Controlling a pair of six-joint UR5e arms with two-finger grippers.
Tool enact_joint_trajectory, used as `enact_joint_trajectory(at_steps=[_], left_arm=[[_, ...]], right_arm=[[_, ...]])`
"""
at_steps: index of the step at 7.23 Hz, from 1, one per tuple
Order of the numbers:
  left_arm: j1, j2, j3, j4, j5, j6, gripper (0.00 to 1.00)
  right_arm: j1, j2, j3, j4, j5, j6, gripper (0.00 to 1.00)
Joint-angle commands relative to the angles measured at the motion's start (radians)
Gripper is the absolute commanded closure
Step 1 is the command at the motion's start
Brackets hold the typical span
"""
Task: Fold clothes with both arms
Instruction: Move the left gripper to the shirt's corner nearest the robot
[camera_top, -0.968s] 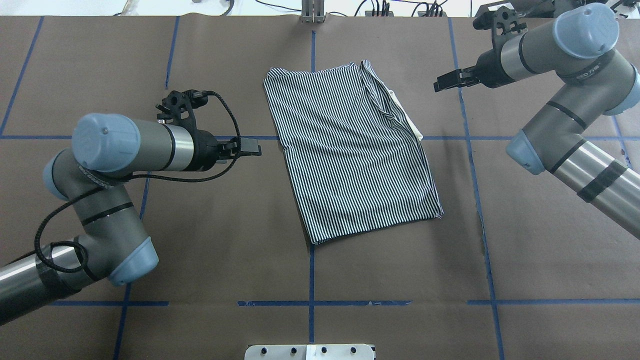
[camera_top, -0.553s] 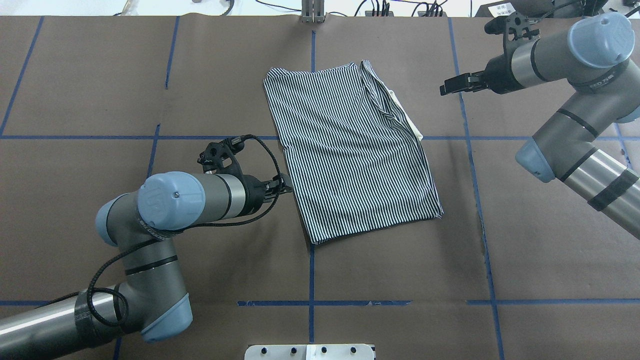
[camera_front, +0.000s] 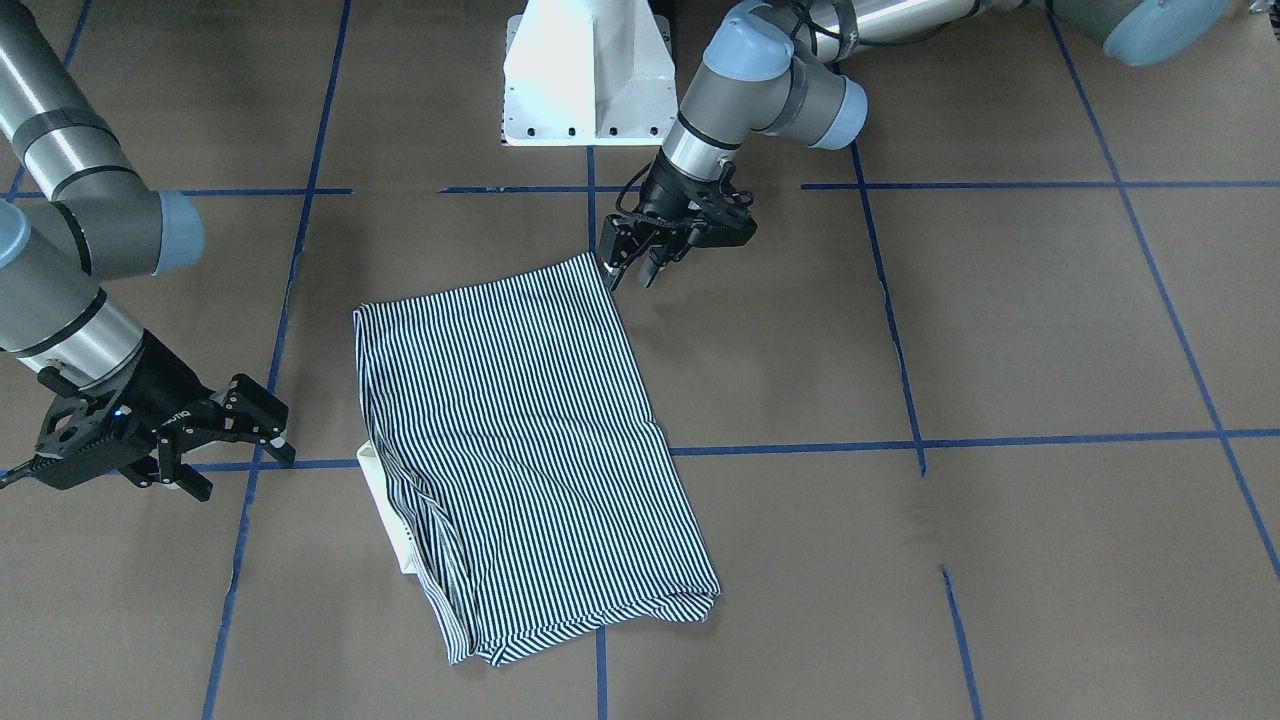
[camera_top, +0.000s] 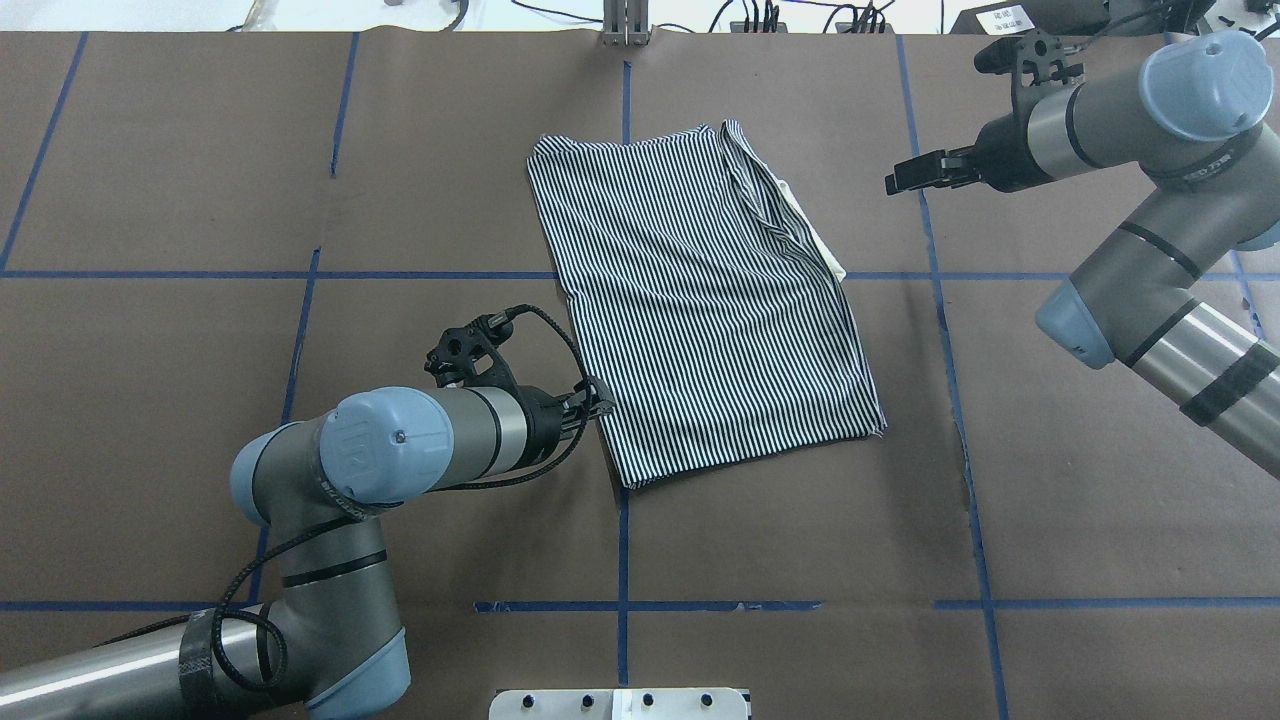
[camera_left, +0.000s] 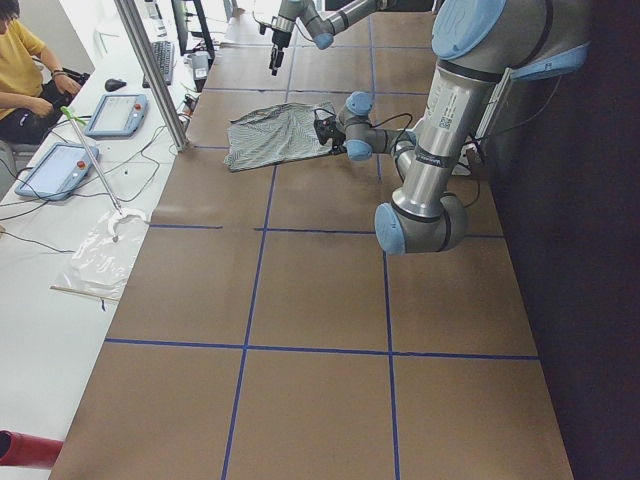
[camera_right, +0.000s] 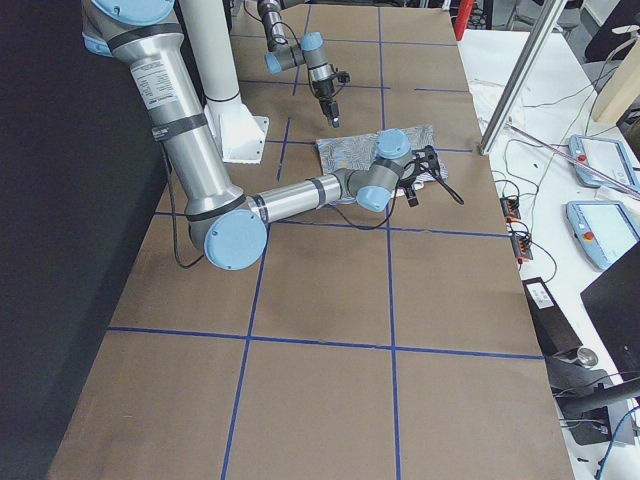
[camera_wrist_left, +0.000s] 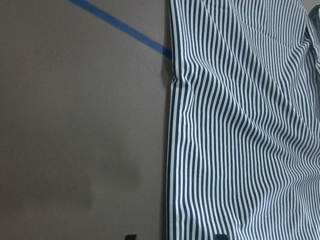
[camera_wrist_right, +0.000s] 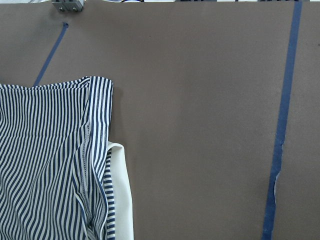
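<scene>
The striped polo shirt (camera_top: 700, 300) lies folded into a slanted rectangle on the brown table, and shows in the front view (camera_front: 530, 440) too. Its cream collar (camera_top: 828, 255) pokes out at the right edge. My left gripper (camera_top: 597, 405) is low at the shirt's left edge near the near-left corner. It is open (camera_front: 632, 272). In the left wrist view the two fingertips straddle the shirt's edge (camera_wrist_left: 172, 150). My right gripper (camera_top: 893, 181) hangs open and empty (camera_front: 243, 472), well right of the collar. The right wrist view shows the collar (camera_wrist_right: 120, 200).
The brown table cover (camera_top: 200, 150) carries a grid of blue tape lines (camera_top: 622, 560). The white pedestal base (camera_front: 585, 75) stands at the robot's side. A metal bracket (camera_top: 625, 30) sits at the far edge. A seated operator (camera_left: 25, 70) and tablets (camera_left: 115, 113) are beside the table.
My left arm swung toward the near side and right, bringing its gripper from left of the shirt down to the shirt's near-left edge. My right gripper drew slightly right, away from the shirt.
</scene>
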Motion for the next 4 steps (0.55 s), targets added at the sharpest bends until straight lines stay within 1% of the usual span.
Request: enact_joint_trajectory(at_steps=[1,4], left_arm=[[0.008,-0.038,0.046,-0.003,0.001,-0.004,0.39],[0.016,-0.043,0.071,-0.023,-0.001,0.003,0.38]], right_arm=[[-0.001,0.000,-0.006,0.000,-0.003,-0.003,0.00],[-0.001,0.001,-0.007,0.000,-0.006,-0.006,0.00]])
